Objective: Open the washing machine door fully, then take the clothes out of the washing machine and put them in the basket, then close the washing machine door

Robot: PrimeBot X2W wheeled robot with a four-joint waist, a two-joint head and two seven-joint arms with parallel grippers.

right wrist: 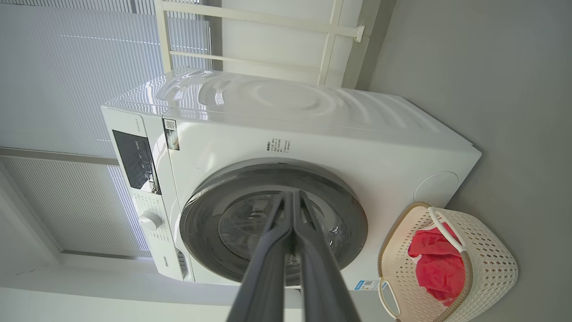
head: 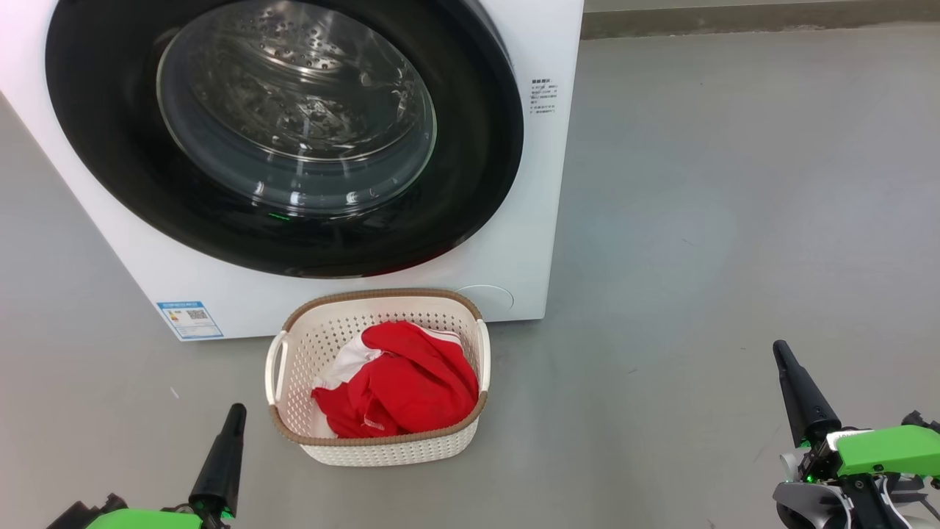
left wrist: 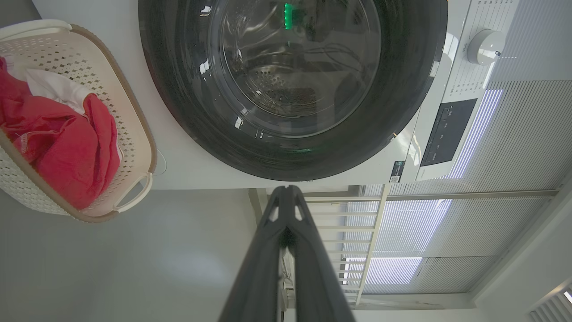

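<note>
Loosely crumpled red clothes [head: 411, 382] sit in the basket [head: 382, 452].

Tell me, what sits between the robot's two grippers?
In the head view, the basket holding the red clothes, close by the left gripper; bare grey floor runs on to the right gripper.
</note>
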